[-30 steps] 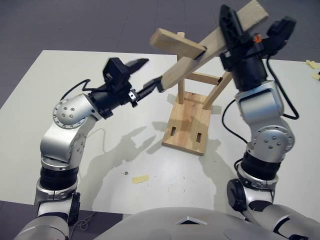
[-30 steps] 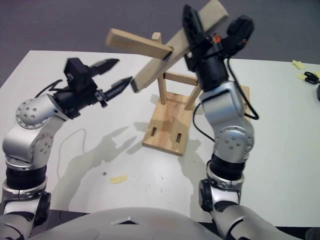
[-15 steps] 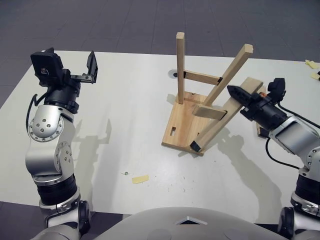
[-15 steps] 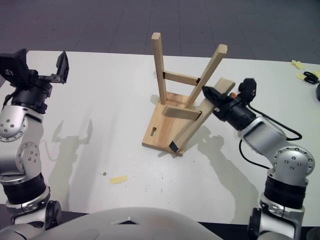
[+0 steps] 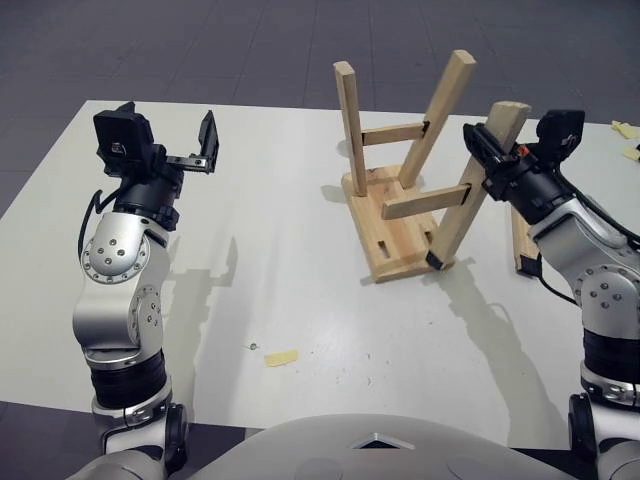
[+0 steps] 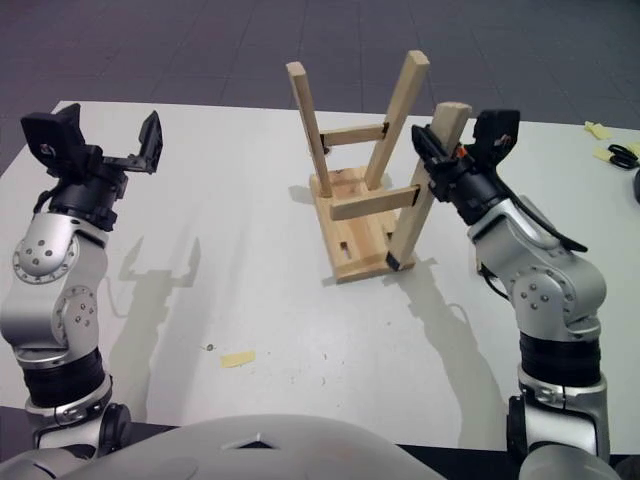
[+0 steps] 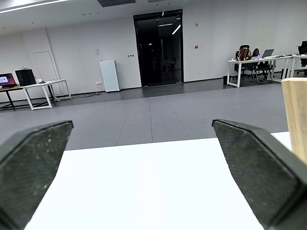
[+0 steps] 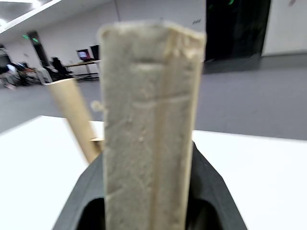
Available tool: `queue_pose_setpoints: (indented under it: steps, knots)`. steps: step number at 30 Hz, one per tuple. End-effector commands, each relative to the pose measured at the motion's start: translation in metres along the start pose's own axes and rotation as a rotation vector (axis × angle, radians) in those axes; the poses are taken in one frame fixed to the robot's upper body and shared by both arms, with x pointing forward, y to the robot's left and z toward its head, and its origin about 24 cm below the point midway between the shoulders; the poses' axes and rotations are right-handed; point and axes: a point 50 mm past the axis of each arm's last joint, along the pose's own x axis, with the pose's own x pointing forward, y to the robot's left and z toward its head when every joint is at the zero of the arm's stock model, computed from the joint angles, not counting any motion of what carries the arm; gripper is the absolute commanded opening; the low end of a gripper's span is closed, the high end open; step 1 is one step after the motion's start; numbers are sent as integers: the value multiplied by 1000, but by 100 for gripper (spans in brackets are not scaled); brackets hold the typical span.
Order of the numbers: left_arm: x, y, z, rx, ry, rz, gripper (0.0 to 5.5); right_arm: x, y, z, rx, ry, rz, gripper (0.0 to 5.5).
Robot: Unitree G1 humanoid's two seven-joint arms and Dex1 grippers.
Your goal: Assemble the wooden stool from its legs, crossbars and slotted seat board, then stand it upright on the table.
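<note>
stool (image 5: 400,190): part-built, upturned, seat board (image 5: 385,250) on desk (image 5: 300,290). right gripper (image 5: 502,150): jaws pinching one leg (image 5: 455,215). left gripper (image 5: 165,150): jaws spread, empty, well apart from stool.

Grey tiled floor (image 5: 200,40); white walls (image 7: 81,48); dark doorway (image 7: 158,48)

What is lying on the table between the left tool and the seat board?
Nothing: in the left eye view, only bare table separates the open left tool from the seat board.

Two standing legs (image 5: 350,130) (image 5: 440,105) (image 5: 456,220), one held leg, two crossbars (image 5: 393,133) (image 5: 425,203), one seat board (image 5: 372,215).
</note>
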Motion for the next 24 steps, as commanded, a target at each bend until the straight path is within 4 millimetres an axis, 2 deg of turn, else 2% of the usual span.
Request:
queue_pose_setpoints:
  steps: [1,5,8,10,12,15,17,19,24]
  knots:
    - [-2,-8,-7,-11,14,-6,540,6,-2,11,54,-83,26,102]
    - [-3,-11,-12,-24,23,-8,540,10,-15,14,85,-156,51,102]
    - [-1,-22,-14,-53,31,-75,540,16,-10,15,112,-183,110,102]
    - [-7,-45,-11,-153,50,-299,540,22,1,22,221,-208,149,102]
    - [-17,-61,-5,-242,56,-521,540,26,14,31,337,-240,172,102]
    - [-34,-67,0,-280,128,-822,540,32,37,45,455,-287,221,102]
    - [-39,-67,0,-228,187,-946,540,32,49,49,486,-300,244,102]
    - [-32,-71,-1,-193,190,-951,540,30,57,50,506,-302,249,102]
    - [-16,-102,1,-231,99,-901,540,22,78,33,565,-242,269,102]
